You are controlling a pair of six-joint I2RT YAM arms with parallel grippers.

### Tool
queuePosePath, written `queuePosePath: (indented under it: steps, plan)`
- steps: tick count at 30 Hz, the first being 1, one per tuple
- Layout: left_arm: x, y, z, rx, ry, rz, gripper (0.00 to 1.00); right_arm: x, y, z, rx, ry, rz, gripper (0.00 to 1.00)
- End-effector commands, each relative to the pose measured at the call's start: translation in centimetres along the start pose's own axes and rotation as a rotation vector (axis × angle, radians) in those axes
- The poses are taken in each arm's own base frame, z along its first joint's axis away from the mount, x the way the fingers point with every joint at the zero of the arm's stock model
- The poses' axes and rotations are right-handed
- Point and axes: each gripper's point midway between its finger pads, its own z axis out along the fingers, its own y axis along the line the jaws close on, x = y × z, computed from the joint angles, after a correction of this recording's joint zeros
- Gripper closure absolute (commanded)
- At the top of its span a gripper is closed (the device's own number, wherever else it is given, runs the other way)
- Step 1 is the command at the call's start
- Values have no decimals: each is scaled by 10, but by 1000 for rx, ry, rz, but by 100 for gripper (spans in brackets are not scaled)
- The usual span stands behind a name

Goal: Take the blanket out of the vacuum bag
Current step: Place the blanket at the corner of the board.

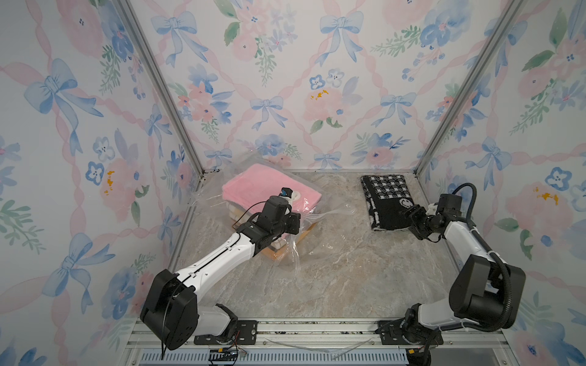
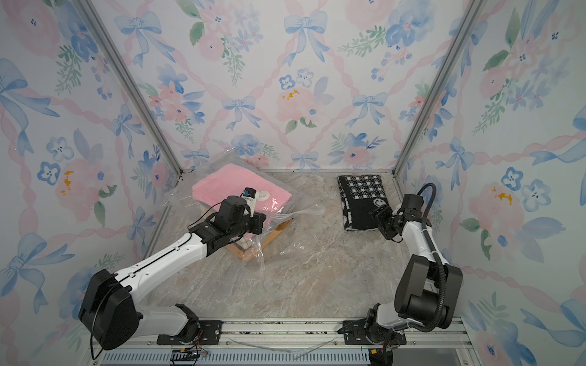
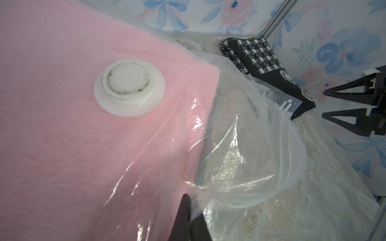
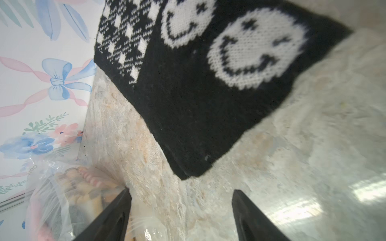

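The clear vacuum bag (image 1: 336, 210) (image 2: 304, 210) lies at the back left with its mouth toward the middle. A pink blanket (image 1: 253, 187) (image 3: 73, 125) is inside it, under the white valve cap (image 3: 129, 86). My left gripper (image 1: 298, 221) (image 3: 191, 204) is shut on a fold of the bag's plastic beside the pink blanket's edge. A black-and-white knit blanket (image 1: 385, 196) (image 4: 198, 94) with smiley faces lies flat on the table at the back right, outside the bag. My right gripper (image 1: 409, 214) (image 4: 181, 189) hovers open at that blanket's near corner, holding nothing.
Cream and orange folded items (image 1: 276, 250) sit under the pink blanket inside the bag. The marble tabletop (image 1: 333, 269) is closed in by floral walls and metal corner posts (image 1: 444, 126). A thin plastic strip (image 1: 317, 345) lies on the front rail.
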Motion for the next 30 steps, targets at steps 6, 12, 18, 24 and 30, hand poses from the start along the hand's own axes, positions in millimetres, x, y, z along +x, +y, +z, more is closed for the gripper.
queuePosePath:
  steps: [6, 12, 18, 24, 30]
  plan:
    - [5, 0, 3, 13, 30, 16, 100, 21, 46, -14, 239, 6, -626, 21]
    - [11, 3, 0, 5, 31, -18, 100, 24, 65, 42, 398, 51, -853, 20]
    - [19, 4, -3, 8, 42, -39, 100, 26, 62, 80, 495, 65, -953, 24]
    - [18, 5, -8, -2, 26, -51, 100, 35, 48, 92, 531, 139, -950, 31]
    - [17, 4, -10, -1, 21, -57, 100, 47, 27, 95, 512, 217, -877, 55]
